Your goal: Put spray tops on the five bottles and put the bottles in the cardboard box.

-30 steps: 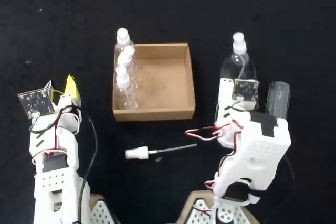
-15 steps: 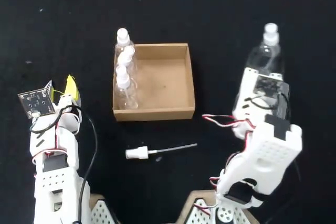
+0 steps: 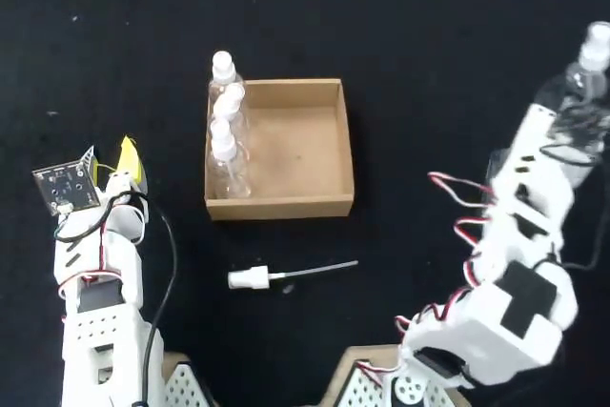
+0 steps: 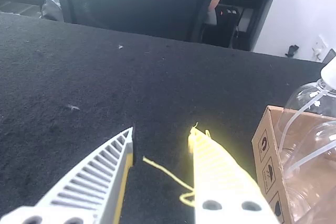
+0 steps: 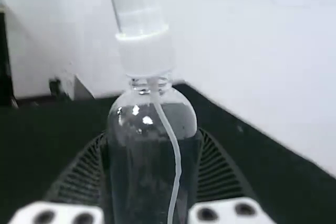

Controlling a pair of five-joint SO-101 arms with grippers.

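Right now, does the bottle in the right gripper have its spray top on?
On: a white spray top sits on the bottle neck, tube hanging inside.

White left arm (image 3: 95, 312), black cable (image 3: 170, 264) and red wires behind the left gripper (image 4: 164, 135), one ribbed white finger, one yellow, circuit board (image 3: 65, 188) beside it, white right arm (image 3: 534, 197), black motor blocks, red-and-white wires, right gripper (image 5: 152, 150) with ribbed fingers, round screw holes.

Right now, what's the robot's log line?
right tool: shut on spray-topped bottle | left tool: slightly open | cardboard box: three bottles | loose spray top: on table
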